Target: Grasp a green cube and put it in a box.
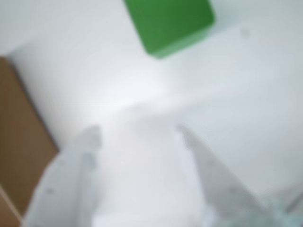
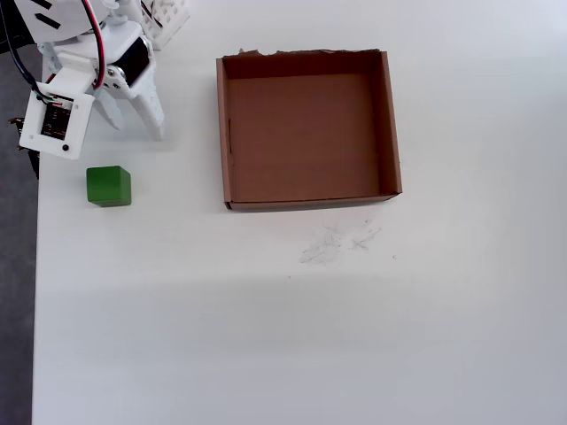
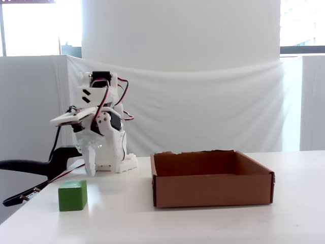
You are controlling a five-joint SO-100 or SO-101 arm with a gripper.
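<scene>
Overhead view places the green cube (image 2: 109,186) on the table, well apart from the box (image 2: 391,115) (still empty). Gripper (image 2: 135,124) spread, holding nothing; we judge approach yet to start, descent over cube next.

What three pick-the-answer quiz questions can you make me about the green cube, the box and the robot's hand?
1. Where is the green cube?
A. In the box
B. On the table, outside the box
C. In the hand

2. What colour is the box?
A. Brown
B. Blue
C. Red

3. What is the hand doing?
A. Squeezing the cube
B. Open, holding nothing
C. Resting in the box

Answers:
1 B: the overhead view shows the cube on the white table, left of the box.
2 A: plain brown cardboard.
3 B: the wrist view shows parted fingers, cube ahead.
</scene>
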